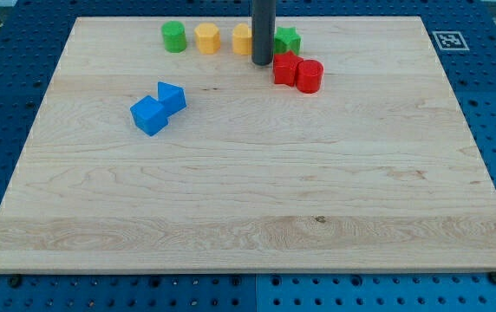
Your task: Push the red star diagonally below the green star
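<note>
The red star (284,68) lies near the view's top, right of centre, touching a red cylinder (310,75) on its right. The green star (287,39) sits just above the red star, partly hidden by the rod. My tip (262,62) rests on the board just left of the red star, close to or touching it, and below-left of the green star.
A green cylinder (174,36), a yellow block (207,38) and another yellow block (243,39), half hidden by the rod, line the top edge. Two blue blocks (150,114) (172,96) touch each other at the left. The wooden board (248,217) sits on a blue pegboard.
</note>
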